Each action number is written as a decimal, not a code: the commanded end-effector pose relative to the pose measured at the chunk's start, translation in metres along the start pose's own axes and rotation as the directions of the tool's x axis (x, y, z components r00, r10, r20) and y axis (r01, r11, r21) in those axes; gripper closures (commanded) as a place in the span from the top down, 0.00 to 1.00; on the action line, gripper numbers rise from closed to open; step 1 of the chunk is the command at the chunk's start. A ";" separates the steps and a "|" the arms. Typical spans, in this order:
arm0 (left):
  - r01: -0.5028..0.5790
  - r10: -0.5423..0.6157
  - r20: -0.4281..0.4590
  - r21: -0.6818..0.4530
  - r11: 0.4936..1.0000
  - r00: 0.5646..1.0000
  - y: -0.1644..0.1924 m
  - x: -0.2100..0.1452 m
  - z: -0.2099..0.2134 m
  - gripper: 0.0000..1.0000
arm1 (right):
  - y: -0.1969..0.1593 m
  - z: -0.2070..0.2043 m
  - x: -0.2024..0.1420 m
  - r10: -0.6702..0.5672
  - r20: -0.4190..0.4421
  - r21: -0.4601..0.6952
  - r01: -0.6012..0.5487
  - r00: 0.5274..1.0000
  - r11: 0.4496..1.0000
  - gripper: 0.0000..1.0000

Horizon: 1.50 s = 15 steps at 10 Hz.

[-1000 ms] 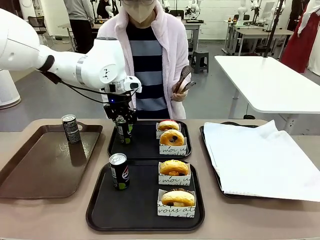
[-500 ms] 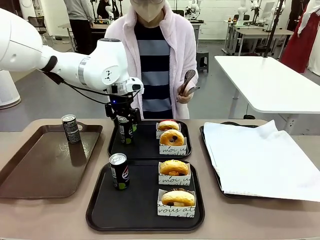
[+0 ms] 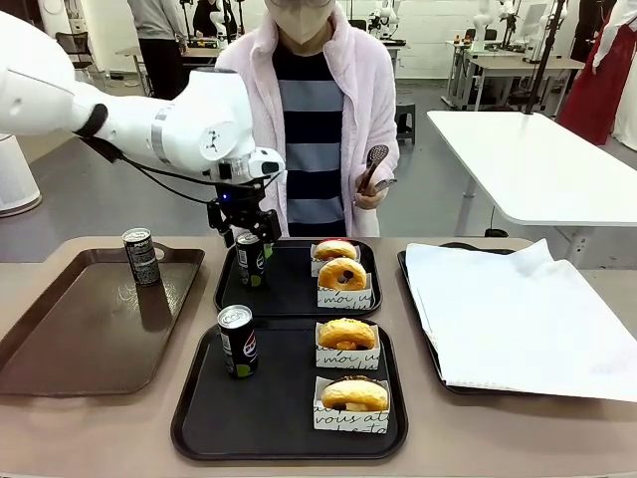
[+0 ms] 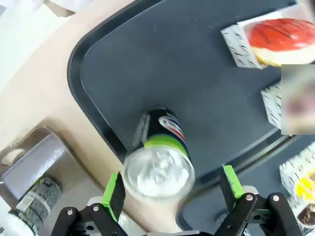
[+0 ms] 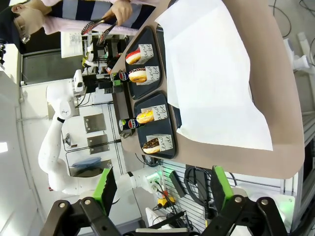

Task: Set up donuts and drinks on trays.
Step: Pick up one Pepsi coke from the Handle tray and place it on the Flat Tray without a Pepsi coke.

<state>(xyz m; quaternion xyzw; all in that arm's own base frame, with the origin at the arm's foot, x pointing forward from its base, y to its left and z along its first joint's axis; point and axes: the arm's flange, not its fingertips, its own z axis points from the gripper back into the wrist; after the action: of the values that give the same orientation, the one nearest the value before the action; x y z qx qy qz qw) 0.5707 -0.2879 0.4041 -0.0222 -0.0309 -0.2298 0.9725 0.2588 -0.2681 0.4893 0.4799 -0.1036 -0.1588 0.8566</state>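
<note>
On the far black tray (image 3: pixel 289 299) stands a black can (image 3: pixel 250 261) beside two donuts (image 3: pixel 342 274) in white paper holders. My left gripper (image 3: pixel 242 225) hangs open just above that can. In the left wrist view the can (image 4: pixel 165 145) sits below the open gripper (image 4: pixel 172 172), the green pads (image 4: pixel 114 196) apart from it on either side. The near black tray (image 3: pixel 279 408) holds another can (image 3: pixel 237 341) and two donuts (image 3: pixel 346 335). My right gripper (image 5: pixel 162 170) is open and holds nothing, high above the table.
A third can (image 3: pixel 140 256) stands on the long brown tray (image 3: pixel 70 339) at the left. A tray lined with white paper (image 3: pixel 518 314) lies at the right. The person across the table holds tongs (image 3: pixel 370 164) at chest height.
My left gripper has lifted off the can, which stays upright on the far black tray. The person has shifted slightly to the right.
</note>
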 end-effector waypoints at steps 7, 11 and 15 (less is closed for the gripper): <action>0.024 -0.023 -0.046 0.013 1.000 0.999 0.031 -0.158 0.069 1.00 | 0.001 0.001 0.001 0.004 0.006 0.019 -0.004 1.000 1.000 1.00; 0.032 -0.030 -0.069 0.030 0.999 0.997 0.024 -0.145 0.074 1.00 | 0.001 0.001 0.001 0.004 0.006 0.019 -0.004 1.000 1.000 1.00; -0.286 0.289 -0.067 0.049 0.957 0.955 0.161 -0.200 0.125 1.00 | 0.001 0.001 0.001 0.004 0.006 0.019 -0.004 1.000 1.000 1.00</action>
<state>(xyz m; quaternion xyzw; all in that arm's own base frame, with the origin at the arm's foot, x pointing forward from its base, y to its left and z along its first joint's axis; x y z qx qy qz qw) 0.4589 -0.0583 0.5075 -0.0074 0.0066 -0.1084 0.9941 0.2589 -0.2680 0.4894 0.4798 -0.1035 -0.1588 0.8567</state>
